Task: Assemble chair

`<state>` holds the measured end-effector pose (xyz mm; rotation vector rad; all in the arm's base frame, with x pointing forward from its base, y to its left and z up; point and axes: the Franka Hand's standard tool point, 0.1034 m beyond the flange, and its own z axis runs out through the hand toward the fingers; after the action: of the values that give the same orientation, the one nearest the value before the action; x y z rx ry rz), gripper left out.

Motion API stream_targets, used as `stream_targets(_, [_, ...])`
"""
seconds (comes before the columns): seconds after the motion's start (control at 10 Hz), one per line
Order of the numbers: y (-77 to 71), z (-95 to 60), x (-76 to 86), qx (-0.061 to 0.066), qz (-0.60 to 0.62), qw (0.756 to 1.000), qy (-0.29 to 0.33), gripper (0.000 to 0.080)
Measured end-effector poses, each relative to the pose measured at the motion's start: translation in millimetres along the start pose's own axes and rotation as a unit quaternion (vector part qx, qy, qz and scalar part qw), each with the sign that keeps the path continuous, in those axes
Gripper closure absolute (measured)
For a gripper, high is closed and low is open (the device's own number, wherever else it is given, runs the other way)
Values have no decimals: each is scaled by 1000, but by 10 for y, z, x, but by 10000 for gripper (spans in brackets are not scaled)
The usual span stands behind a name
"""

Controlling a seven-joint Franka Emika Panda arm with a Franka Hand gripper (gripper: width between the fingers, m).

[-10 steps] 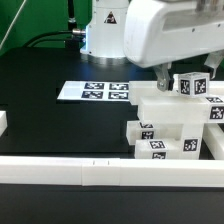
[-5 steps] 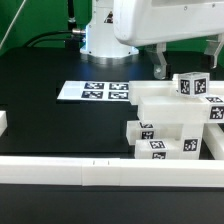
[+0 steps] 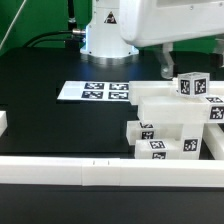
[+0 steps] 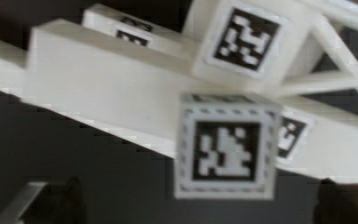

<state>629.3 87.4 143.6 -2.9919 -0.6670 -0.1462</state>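
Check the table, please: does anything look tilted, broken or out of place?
The small tagged block on top of the chair parts sits askew. The white chair parts sit together at the exterior view's right, the marker board lies flat, and the gripper hangs above the parts. No damage shows.

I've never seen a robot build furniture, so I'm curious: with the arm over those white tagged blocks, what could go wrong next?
The gripper hangs close above the chair parts; if it comes down off line, a finger might knock the small tagged block sticking up on top. In the wrist view the nearest tag looks blurred, so aiming by it may be unreliable. The parts sit near the border rail; a shove could jam them there.
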Motion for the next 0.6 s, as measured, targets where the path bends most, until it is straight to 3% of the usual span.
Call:
stream_targets(0.5, [-13,29,8,0,18,1000,-1,150])
stream_targets(0.6, [-31,62,-21,9,52,999,-3,150])
